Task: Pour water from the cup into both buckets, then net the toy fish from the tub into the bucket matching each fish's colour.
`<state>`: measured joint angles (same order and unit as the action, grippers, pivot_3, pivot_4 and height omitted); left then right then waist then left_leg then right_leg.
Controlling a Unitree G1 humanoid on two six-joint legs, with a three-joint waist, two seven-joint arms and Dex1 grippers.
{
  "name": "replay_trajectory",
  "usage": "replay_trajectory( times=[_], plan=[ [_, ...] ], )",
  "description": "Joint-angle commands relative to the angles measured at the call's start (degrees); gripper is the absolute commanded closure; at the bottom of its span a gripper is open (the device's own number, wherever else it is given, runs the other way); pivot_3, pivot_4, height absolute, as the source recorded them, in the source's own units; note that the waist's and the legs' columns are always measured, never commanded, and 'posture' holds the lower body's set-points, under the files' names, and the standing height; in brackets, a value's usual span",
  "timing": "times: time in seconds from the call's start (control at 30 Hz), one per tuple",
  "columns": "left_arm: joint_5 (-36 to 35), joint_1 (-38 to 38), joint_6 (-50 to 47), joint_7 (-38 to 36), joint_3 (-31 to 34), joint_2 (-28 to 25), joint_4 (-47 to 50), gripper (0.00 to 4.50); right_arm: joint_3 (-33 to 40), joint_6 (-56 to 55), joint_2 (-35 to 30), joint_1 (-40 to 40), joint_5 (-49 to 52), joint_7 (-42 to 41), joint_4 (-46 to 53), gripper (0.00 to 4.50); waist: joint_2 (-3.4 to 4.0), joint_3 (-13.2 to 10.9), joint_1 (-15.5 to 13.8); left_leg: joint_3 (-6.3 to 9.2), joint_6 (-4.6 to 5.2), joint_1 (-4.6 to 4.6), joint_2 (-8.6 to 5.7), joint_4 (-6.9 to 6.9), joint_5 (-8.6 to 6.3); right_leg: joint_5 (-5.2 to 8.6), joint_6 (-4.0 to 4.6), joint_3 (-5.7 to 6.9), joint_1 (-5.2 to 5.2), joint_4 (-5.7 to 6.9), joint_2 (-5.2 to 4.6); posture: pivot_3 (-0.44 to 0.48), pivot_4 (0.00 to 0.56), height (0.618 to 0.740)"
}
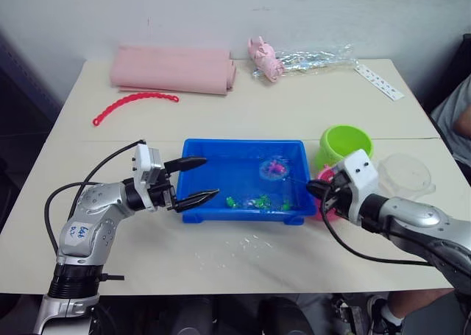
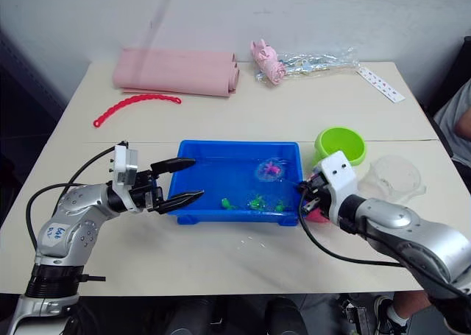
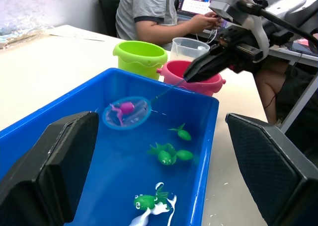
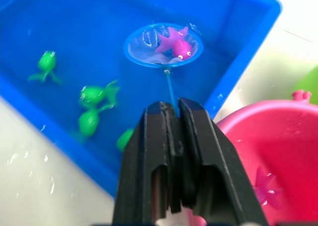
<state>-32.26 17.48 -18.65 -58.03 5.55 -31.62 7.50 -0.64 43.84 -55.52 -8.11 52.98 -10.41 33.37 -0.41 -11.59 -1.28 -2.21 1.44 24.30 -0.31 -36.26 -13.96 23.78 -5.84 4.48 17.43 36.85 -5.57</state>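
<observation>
Right gripper (image 4: 171,109), clamped on the net (image 4: 163,45) handle; I note a pink fish (image 4: 175,45) netted at the blue tub's (image 1: 193,149) two o'clock. Left gripper (image 1: 199,179) gapes empty. Wrist view reveals another fish (image 4: 263,184) inside the pink bucket (image 4: 278,136).

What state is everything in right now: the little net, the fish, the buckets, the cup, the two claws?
Net: in the tub, a pink fish lying in it.
Green fish: loose in the blue tub.
Pink bucket: upright, one pink fish inside.
Green bucket: upright.
Cup: upright on the table.
Right gripper: shut on the net's handle.
Left gripper: open, holding nothing.
</observation>
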Motion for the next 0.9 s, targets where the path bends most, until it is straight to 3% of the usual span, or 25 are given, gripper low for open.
replay_trajectory(
  times=[0.03, 0.43, 0.9],
  plan=[
    [-0.55, 0.44, 0.95, -1.35, 0.07, 0.05, -0.35, 0.02, 5.55, -4.77, -0.08, 2.91, -5.08, -4.45, 4.12, 4.50, 0.00, 0.00, -0.03, 0.00, 0.00, 0.00, 0.00, 0.00, 0.00, 0.00, 0.00, 0.00, 0.00, 0.00, 0.00, 0.000, 0.150, 0.740],
    [0.87, 6.60, 3.00, -2.96, -3.93, 3.35, -2.38, 0.02, 22.20, -15.71, 5.13, 20.75, -13.02, -17.86, 9.27, 4.50, -0.01, 0.00, -0.24, 0.01, -0.03, -0.07, -0.03, -0.02, 0.09, 0.00, 0.00, 0.00, -0.03, -0.02, 0.01, 0.000, 0.150, 0.740],
    [-0.44, 12.73, 1.31, -6.68, -5.38, 5.03, -6.30, 0.02, 50.44, -30.73, 14.88, 39.20, -15.67, -36.72, 9.17, 4.50, -0.01, 0.01, -0.24, 0.00, -0.07, -0.17, -0.06, 0.06, 0.21, 0.00, 0.00, -0.07, -0.05, 0.03, 0.06, 0.000, 0.150, 0.740]
  ],
)
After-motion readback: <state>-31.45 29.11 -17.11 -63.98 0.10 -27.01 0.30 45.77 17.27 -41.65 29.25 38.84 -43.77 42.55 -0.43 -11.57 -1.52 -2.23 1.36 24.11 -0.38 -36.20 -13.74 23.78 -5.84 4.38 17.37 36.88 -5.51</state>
